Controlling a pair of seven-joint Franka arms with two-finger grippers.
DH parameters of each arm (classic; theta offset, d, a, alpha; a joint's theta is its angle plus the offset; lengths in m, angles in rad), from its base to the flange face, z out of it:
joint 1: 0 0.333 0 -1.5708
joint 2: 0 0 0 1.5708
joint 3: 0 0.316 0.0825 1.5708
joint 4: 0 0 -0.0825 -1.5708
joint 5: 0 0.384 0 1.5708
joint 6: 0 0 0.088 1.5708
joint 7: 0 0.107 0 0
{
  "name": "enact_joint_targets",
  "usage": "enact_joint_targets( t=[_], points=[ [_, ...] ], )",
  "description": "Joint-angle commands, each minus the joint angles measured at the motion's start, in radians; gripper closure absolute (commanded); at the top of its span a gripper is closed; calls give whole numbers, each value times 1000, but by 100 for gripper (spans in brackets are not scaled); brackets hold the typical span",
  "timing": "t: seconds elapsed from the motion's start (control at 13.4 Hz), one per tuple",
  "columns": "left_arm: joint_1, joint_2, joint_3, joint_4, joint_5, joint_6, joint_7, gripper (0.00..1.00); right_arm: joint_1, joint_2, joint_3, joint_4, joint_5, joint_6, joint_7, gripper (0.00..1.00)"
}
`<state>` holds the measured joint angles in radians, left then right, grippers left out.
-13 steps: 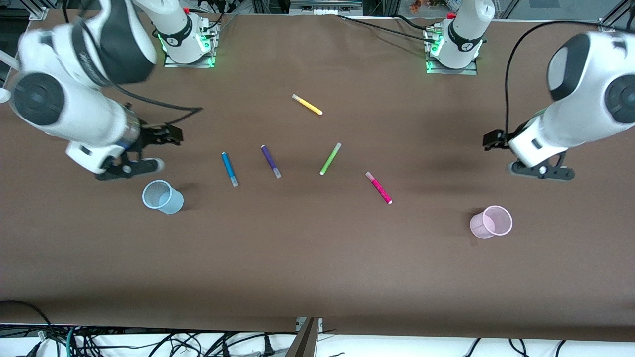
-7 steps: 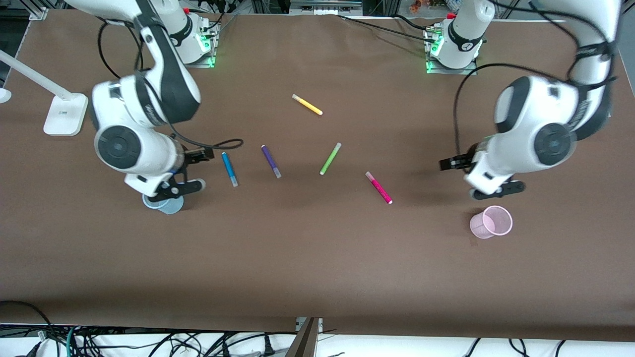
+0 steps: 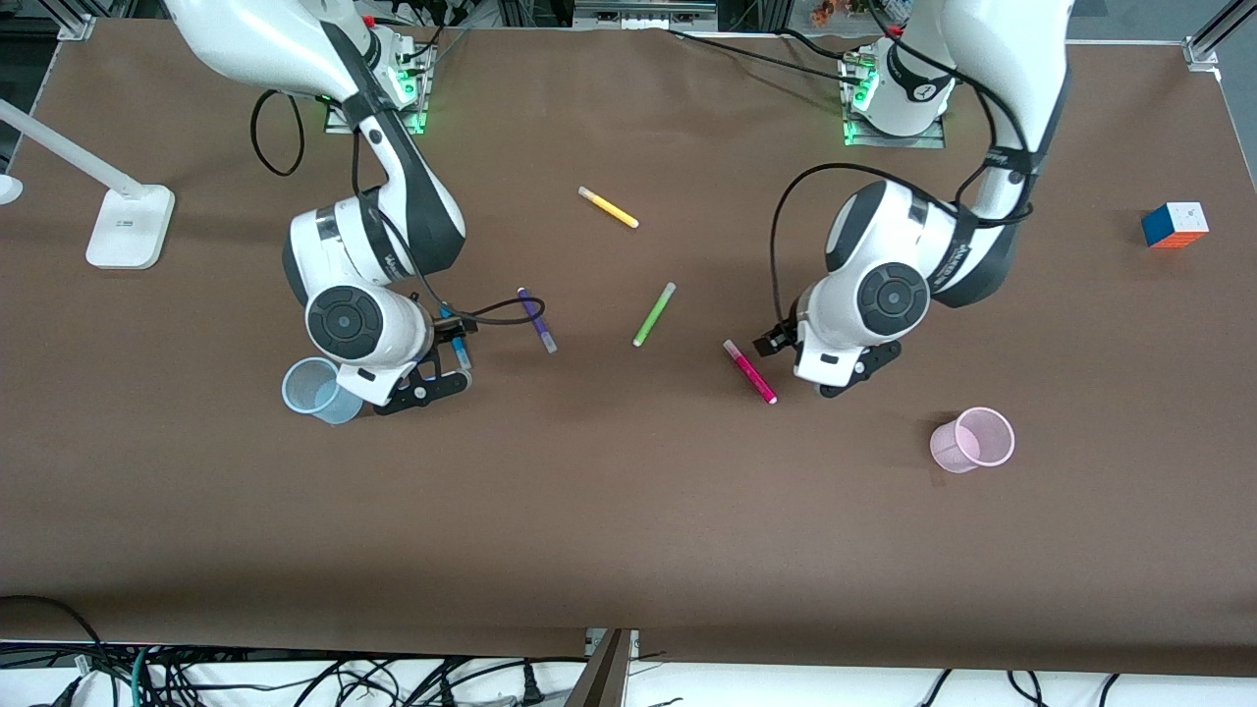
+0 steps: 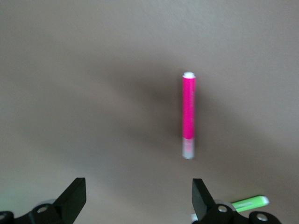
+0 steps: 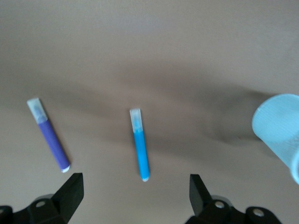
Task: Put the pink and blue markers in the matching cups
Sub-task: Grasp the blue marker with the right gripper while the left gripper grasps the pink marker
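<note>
Both claws hang released over the tabletop point(image 3: 628, 511). The right claw point(image 5: 135, 198) is above the blue marker point(image 5: 139, 144) beside the blue cup point(image 3: 316, 390); the left claw point(image 4: 139, 200) is beside the pink marker point(image 4: 188, 114), whose long axis crosses its gap.

The pink marker point(image 3: 750, 371) at centre-right of the front view lies on bare table point(image 3: 628, 511), with the green marker point(image 3: 654, 314) well apart up-left. The blue marker point(image 5: 140, 145) has the purple marker point(image 5: 49, 141) near on one flank and the blue cup point(image 5: 279, 131) on the other. The table below the cups in the front view is open surface.
</note>
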<state>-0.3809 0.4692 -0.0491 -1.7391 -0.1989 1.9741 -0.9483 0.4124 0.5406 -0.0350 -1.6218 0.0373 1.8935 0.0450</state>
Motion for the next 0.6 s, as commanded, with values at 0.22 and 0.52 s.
enact_joint_targets(
  t=[0.22, 0.52],
  points=[
    [-125, 92, 17, -13, -22, 182, -185, 0, 3, -25, -3, -199, 23, 231, 7, 0],
    [-167, 179, 18, -14, 30, 294, -185, 0, 26, -22, -2, -294, 23, 401, 3, 0]
  ],
)
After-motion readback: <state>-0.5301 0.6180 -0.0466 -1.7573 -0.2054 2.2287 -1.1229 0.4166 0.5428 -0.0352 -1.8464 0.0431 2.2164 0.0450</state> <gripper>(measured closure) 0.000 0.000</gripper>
